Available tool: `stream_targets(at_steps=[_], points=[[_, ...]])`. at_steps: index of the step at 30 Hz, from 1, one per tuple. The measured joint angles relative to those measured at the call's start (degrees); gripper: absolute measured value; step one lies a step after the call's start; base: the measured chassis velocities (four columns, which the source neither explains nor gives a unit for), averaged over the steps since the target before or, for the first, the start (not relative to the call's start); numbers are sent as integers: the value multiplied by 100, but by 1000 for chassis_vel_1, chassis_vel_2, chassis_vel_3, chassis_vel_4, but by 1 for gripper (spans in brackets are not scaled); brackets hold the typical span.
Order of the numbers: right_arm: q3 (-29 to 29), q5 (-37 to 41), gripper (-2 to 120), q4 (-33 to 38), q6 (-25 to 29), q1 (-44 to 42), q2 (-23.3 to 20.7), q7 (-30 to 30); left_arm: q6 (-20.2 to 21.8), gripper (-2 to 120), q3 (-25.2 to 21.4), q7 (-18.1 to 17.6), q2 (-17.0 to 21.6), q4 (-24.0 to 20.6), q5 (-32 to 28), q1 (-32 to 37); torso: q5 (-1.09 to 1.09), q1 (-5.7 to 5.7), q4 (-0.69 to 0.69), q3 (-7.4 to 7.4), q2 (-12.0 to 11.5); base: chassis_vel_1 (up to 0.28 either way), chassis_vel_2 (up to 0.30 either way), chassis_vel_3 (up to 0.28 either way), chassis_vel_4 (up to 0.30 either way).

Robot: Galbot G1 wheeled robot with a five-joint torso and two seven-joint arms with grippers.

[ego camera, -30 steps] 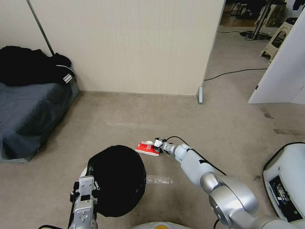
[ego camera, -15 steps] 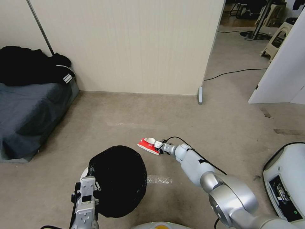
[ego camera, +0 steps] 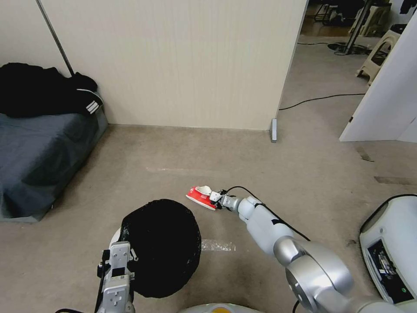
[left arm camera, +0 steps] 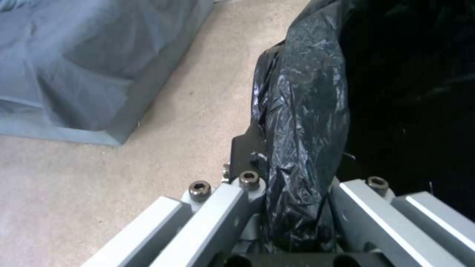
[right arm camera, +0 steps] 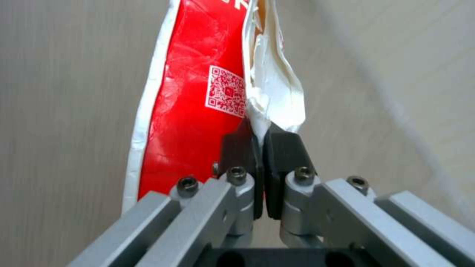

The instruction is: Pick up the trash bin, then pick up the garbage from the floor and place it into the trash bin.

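This is looking like a mock bedroom set up inside a larger workspace. A bed with grey sheets is standing against a beige partition wall, with dark clothing lying on it. Past the partition's edge, cables are trailing over worn carpet and plastic stools are standing.

Beige carpet floor: strip of clear tape lies flat just behind R gripper, twd robot. Bed stands far L of it; black cable beyond.
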Motion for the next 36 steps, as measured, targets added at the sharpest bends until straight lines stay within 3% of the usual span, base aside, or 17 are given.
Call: stream_targets(at_steps=[1, 5, 6, 9, 10, 12, 13, 16, 17, 19, 20, 22, 26, 36], points=[[0, 0, 0, 0, 0, 0, 0, 0, 0, 1, 0, 0, 0, 0, 0, 0, 0, 0, 0, 0, 0, 0, 0, 0, 0], [-6, 782, 0, 2124, -75, -652, -507, -32, 196, 1, -155, 19, 109, 153, -389, -210, -1, 0, -4, 0, 0, 0, 0, 0, 0], [-6, 782, 0, 2124, -75, -652, -507, -32, 196, 1, -155, 19, 109, 153, -389, -210, -1, 0, -4, 0, 0, 0, 0, 0, 0], [-2, 1463, 0, 3789, -257, -1145, -991, -80, 209, 1, -200, 30, 170, 286, -606, -314, -2, 0, -7, 0, 0, 0, 0, 0, 0], [-2, 1463, 0, 3789, -257, -1145, -991, -80, 209, 1, -200, 30, 170, 286, -606, -314, -2, 0, -7, 0, 0, 0, 0, 0, 0], [24, 1951, 0, 4826, -353, -1487, -1320, -144, 209, 1, -214, 42, 207, 350, -701, -371, -3, 0, -5, -1, 0, 0, 0, 0, 0], [24, 1951, 0, 4826, -353, -1487, -1320, -144, 209, 1, -214, 42, 207, 350, -701, -371, -3, 0, -5, -1, 0, 0, 0, 0, 0], [31, 3094, 0, 6238, -612, -2054, -1855, -321, 252, 1, -224, 52, 277, 417, -848, -447, 0, -1, -6, 0, 0, 0, 0, 0, 0], [31, 3094, 0, 6238, -612, -2054, -1855, -321, 252, 1, -224, 52, 277, 417, -848, -447, 0, -1, -6, 0, 0, 0, 0, 0, 0], [22, 3636, 0, 7090, -722, -2448, -2330, -482, 250, 1, -225, 65, 319, 474, -900, -481, 1, -1, -5, -1, 0, 0, 0, 0, 0], [22, 3636, 0, 7090, -722, -2448, -2330, -482, 250, 1, -225, 65, 319, 474, -900, -481, 1, -1, -5, -1, 0, 0, 0, 0, 0], [-2, 3967, 0, 7695, -810, -2845, -2890, -560, 206, 1, -228, 88, 334, 504, -901, -497, -2, -1, -4, -1, 0, 0, 0, 0, 0], [-74, 4125, 0, 8242, -850, -3437, -3451, -574, 174, 1, -227, 108, 339, 507, -934, -538, -1, -1, -6, -1, 0, 0, 0, 0, 0], [-379, 3851, 0, 8001, -625, -4047, -3594, -701, 114, 1, -209, 71, 371, 422, -1115, -603, -2, -1, -4, -1, 0, 0, 0, 0, 0]])
